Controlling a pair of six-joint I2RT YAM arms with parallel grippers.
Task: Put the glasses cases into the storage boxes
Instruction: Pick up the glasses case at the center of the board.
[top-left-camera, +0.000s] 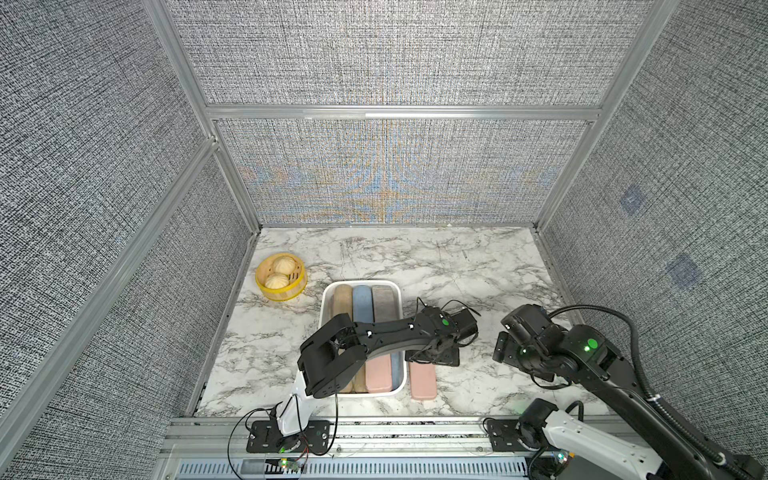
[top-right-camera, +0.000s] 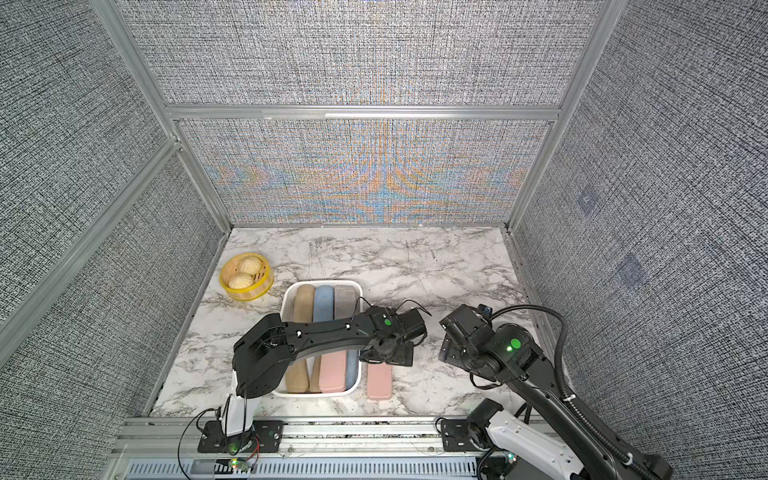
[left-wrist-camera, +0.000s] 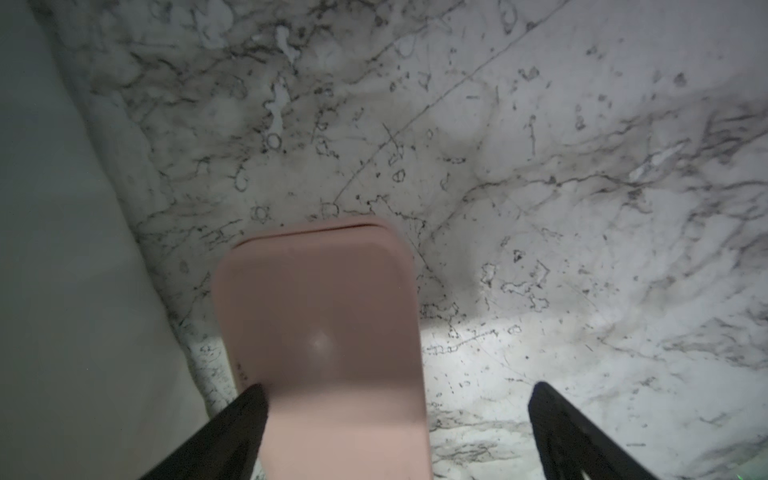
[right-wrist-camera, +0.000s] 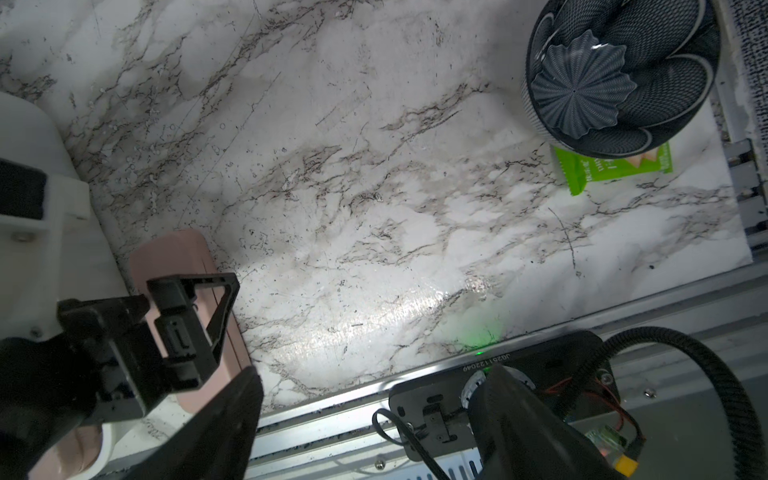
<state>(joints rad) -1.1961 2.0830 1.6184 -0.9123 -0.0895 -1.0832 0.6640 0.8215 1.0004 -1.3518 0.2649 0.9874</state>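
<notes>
White print is seen on the small green packet (right-wrist-camera: 602, 174), upper right of the right wrist view, but it is too small to be read. A code on the black base plate (right-wrist-camera: 490, 366) is shown upside down and cannot be made out. Now the left gripper (left-wrist-camera: 399, 419): its jaws are spread wide over a flat pink glasses case (top-left-camera: 423, 380), one finger (left-wrist-camera: 245, 415) at the case's edge, nothing clamped. That case is seen lying on the marble tabletop (top-left-camera: 478, 266), just beside the white plastic tray (top-left-camera: 361, 284), lower centre in both top views. The right gripper (right-wrist-camera: 374, 424) is parted and empty.
</notes>
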